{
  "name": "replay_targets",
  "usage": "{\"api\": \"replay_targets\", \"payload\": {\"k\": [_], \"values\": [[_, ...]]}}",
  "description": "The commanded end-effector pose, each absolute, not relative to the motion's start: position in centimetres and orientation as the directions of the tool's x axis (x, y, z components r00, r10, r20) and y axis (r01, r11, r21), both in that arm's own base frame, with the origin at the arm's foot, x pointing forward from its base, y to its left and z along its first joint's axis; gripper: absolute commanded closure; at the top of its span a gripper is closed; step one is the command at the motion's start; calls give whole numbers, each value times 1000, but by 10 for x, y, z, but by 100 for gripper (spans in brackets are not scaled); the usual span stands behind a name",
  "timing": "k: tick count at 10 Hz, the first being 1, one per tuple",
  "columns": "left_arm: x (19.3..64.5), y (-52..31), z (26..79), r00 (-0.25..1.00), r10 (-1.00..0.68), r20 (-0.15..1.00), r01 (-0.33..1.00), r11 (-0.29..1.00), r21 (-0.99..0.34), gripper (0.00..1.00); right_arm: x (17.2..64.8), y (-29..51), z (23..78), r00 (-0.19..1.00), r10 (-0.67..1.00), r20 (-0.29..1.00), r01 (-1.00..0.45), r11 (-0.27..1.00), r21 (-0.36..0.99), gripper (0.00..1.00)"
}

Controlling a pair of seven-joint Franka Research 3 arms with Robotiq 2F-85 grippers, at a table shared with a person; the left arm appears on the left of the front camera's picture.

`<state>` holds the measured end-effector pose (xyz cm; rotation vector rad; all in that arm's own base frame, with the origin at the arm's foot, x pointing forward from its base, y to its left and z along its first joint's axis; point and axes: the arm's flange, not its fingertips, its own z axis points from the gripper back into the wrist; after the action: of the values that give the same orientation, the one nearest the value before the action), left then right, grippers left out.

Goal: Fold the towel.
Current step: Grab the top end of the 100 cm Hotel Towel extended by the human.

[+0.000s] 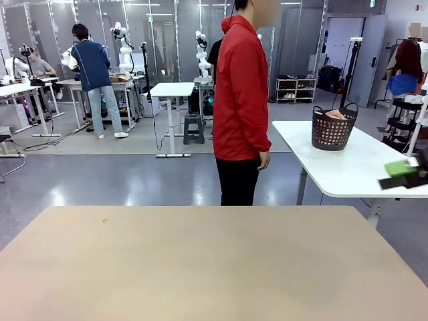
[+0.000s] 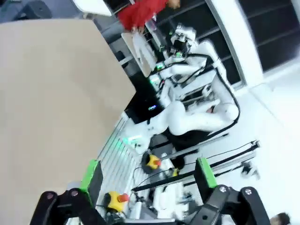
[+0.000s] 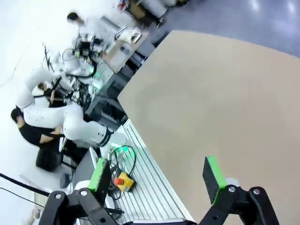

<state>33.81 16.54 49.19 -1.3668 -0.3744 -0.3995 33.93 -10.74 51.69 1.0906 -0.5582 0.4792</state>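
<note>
The near surface (image 1: pixel 214 267) is plain light tan, with no pattern. Beyond it, the person (image 1: pixel 242 134) wears a red jacket (image 1: pixel 239 80) over black trousers (image 1: pixel 237 180). At the far right, a second surface (image 1: pixel 348 170) is white. The basket (image 1: pixel 332 134) on it is dark brown with a lattice of small holes, and the towel (image 1: pixel 335 114) showing over its rim is pale salmon pink. The floor (image 1: pixel 134 180) is glossy grey. The left end effector (image 2: pixel 147 174) and right end effector (image 3: pixel 156 174) are black with bright green pads (image 2: pixel 90 174).

A robotics lab: white work tables (image 1: pixel 172 89) on a polished grey floor (image 1: pixel 134 180), glass partitions (image 1: pixel 160 33), an emergency-stop button (image 3: pixel 120 180).
</note>
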Motion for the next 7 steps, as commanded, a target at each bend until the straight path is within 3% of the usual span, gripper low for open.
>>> {"api": "replay_targets", "payload": {"k": [1,4,7], "values": [[358,191,477,896,9,444,438,142,-887,0,336,-122,509,768,16,641,-589,411,696,0],[356,234,469,896,94,435,417,167,-894,0,328,-131,496,780,-22,625,-560,421,714,0],[345,219,453,910,81,408,391,162,-906,0,326,-150,502,787,-28,616,-549,425,720,0]]}}
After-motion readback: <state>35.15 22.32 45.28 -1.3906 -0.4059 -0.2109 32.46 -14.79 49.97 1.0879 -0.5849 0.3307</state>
